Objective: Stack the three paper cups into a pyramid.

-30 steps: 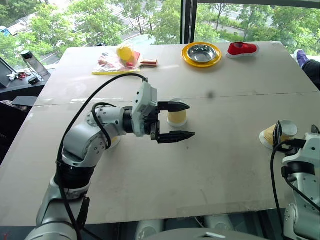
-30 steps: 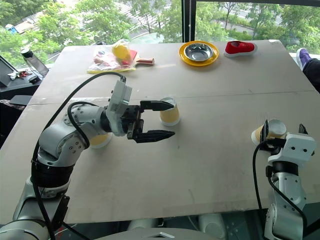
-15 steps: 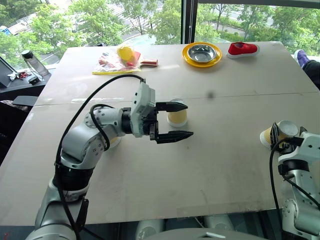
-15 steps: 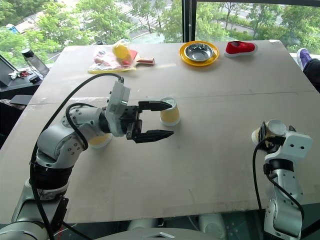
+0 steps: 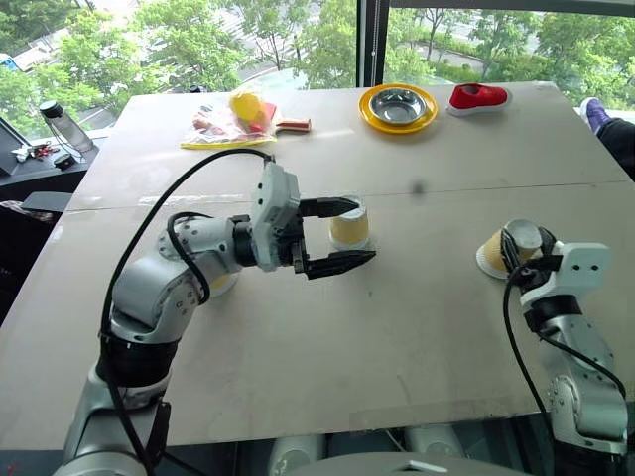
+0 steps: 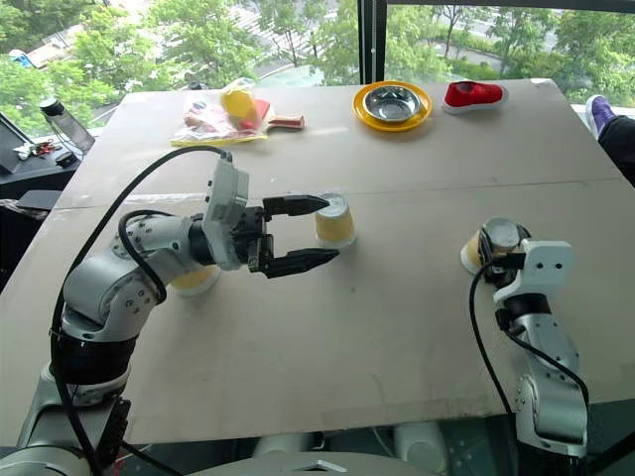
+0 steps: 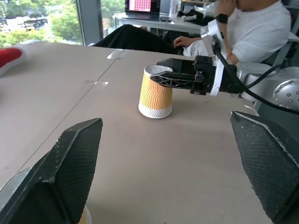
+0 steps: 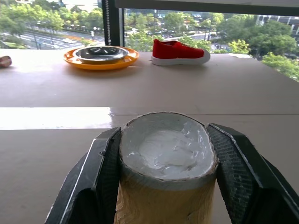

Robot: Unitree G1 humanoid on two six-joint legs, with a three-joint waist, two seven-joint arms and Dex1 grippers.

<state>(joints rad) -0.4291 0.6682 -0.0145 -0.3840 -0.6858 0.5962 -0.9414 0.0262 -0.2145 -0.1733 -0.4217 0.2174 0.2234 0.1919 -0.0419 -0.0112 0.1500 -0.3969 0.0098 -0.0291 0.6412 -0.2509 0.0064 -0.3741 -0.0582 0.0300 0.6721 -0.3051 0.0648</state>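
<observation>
We see one paper cup [image 5: 220,285] mostly hidden under the left arm, at nine o'clock from the middle cup [image 5: 348,227]. The right gripper's [image 8: 166,158] fingers [image 8: 100,182] cover the sides of the third cup [image 8: 167,186], cut off at the picture's lower edge.

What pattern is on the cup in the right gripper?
Yellow-tan wavy ribs, clearest on the cup in the left wrist view.

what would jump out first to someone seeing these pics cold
Probably the right gripper shut on an upside-down paper cup near the table's right edge, squeezing its base oval. Next, the left gripper hanging wide open mid-table beside a second upside-down cup. At the far edge sit a yellow-rimmed metal bowl and a red shoe.
</observation>
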